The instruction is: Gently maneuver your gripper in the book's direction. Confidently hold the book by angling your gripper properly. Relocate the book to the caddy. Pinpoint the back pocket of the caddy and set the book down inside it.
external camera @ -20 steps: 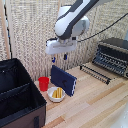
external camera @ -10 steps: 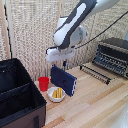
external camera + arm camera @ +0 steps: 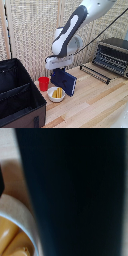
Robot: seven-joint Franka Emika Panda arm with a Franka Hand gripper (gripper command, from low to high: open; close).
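The gripper [image 3: 56, 68] sits right on top of the upright book [image 3: 64, 81]; its fingers haven't closed. The caddy [image 3: 17, 97] is well off to the exterior view's left.

Light wood table [image 3: 95, 107] carries: black caddy [image 3: 17, 97] at exterior view's left, red cup [image 3: 44, 83], white bowl [image 3: 56, 94], toaster oven [image 3: 112, 56] at right.

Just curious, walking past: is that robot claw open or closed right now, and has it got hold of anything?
Gripper: right at the top edge of the upright book; the fingers are open, not shut on it.
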